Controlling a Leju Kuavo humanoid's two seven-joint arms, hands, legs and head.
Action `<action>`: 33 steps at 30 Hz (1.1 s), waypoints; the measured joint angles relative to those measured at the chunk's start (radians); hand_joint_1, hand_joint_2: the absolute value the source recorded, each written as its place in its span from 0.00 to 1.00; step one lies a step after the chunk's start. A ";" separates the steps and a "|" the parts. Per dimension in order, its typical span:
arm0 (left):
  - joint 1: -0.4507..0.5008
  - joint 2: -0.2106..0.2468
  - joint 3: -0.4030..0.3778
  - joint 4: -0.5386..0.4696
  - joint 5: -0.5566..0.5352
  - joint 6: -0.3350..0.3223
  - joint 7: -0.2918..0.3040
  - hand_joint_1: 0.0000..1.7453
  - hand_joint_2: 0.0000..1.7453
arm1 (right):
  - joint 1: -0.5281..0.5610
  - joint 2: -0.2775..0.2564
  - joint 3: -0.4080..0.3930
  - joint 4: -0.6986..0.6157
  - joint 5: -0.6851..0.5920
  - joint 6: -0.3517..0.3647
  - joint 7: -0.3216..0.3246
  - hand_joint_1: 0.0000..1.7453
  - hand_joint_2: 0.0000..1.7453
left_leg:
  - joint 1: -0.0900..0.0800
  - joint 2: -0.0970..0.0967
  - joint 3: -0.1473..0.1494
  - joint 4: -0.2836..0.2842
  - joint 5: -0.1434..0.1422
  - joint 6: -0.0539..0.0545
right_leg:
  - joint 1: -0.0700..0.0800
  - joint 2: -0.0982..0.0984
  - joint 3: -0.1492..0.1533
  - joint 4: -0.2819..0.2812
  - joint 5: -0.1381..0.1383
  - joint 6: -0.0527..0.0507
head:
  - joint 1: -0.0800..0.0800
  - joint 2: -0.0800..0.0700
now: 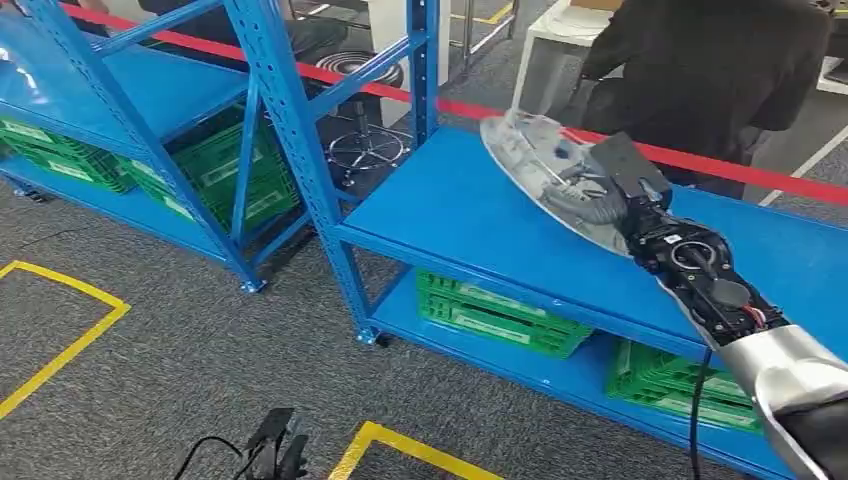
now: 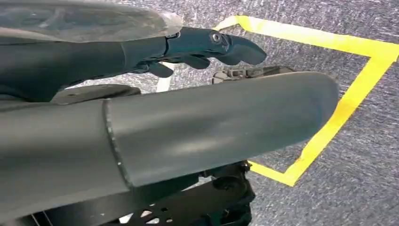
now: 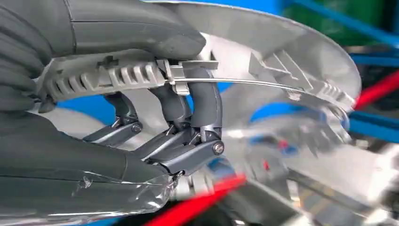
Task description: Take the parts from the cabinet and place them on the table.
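Nearest, the left hand (image 2: 207, 47) hangs low over the grey carpet (image 1: 150, 340), its dark fingers (image 2: 235, 47) curled loosely with nothing in them, above a corner of yellow floor tape (image 2: 348, 103). Whether they are fully closed is hard to judge from that angle.

Further out, the right hand (image 1: 610, 195) reaches over the top shelf (image 1: 460, 215) of the blue rack. Its fingers (image 3: 197, 108) are clamped on the rim of a grey plastic part (image 1: 545, 170), a shallow oval shell held tilted on edge above the shelf, thumb on one face and fingers hooked behind the other.

Green crates (image 1: 495, 315) sit on the lower shelf beneath. Beyond the rack runs a red tape barrier (image 1: 760, 175), and behind it stands a person in dark clothing (image 1: 710, 70).
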 joint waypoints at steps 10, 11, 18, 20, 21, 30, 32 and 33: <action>0.002 0.000 -0.010 0.000 0.003 0.000 0.000 0.00 0.00 | 0.050 -0.011 -0.086 -0.222 0.000 -0.015 -0.001 1.00 1.00 | 0.000 0.000 -0.002 0.000 0.000 0.000 | 0.000 0.000 -0.003 0.000 -0.001 0.000 | 0.000 0.000; 0.002 0.000 -0.012 0.000 0.003 0.000 0.000 0.00 0.00 | 0.054 -0.011 -0.091 -0.234 0.000 -0.015 -0.001 1.00 1.00 | 0.000 0.000 -0.002 0.000 0.000 0.000 | 0.000 0.000 -0.003 0.000 -0.001 0.000 | 0.000 0.000; 0.003 0.000 -0.017 0.000 0.009 0.000 0.000 0.00 0.00 | 0.077 -0.013 -0.127 -0.326 0.000 -0.015 -0.002 1.00 1.00 | 0.000 0.000 -0.003 0.000 0.000 0.000 | 0.000 0.000 -0.004 0.000 -0.001 0.000 | 0.000 0.000; 0.003 0.000 -0.018 0.000 0.009 0.000 0.000 0.00 0.00 | 0.080 -0.013 -0.136 -0.342 0.000 -0.015 -0.002 1.00 1.00 | 0.000 0.000 -0.003 0.000 0.000 0.000 | 0.000 0.000 -0.004 0.000 -0.001 0.000 | 0.000 0.000; 0.003 0.000 -0.018 0.000 0.009 0.000 0.000 0.00 0.00 | 0.082 -0.013 -0.140 -0.350 0.000 -0.015 -0.002 1.00 1.00 | 0.000 0.000 -0.003 0.000 0.000 0.000 | 0.000 0.000 -0.004 0.000 -0.001 0.000 | 0.000 0.000; 0.002 0.000 -0.023 0.000 0.009 0.000 0.000 0.00 0.00 | 0.108 -0.013 -0.172 -0.418 -0.014 -0.010 -0.010 1.00 1.00 | 0.000 0.000 -0.003 -0.001 0.000 0.000 | 0.000 0.000 -0.004 0.000 -0.001 0.000 | 0.000 0.000; 0.002 0.000 -0.024 0.000 0.009 0.000 0.001 0.00 0.00 | 0.118 -0.013 -0.185 -0.435 -0.039 0.006 -0.018 1.00 1.00 | 0.000 0.000 -0.003 -0.001 0.000 0.000 | 0.000 0.000 -0.004 0.000 -0.001 0.000 | 0.000 0.000; 0.002 0.000 -0.024 0.000 0.009 0.000 0.002 0.00 0.00 | 0.122 -0.013 -0.189 -0.441 -0.048 0.012 -0.024 1.00 1.00 | 0.000 0.000 -0.003 -0.001 0.000 0.000 | 0.000 0.000 -0.004 0.000 -0.001 0.000 | 0.000 0.000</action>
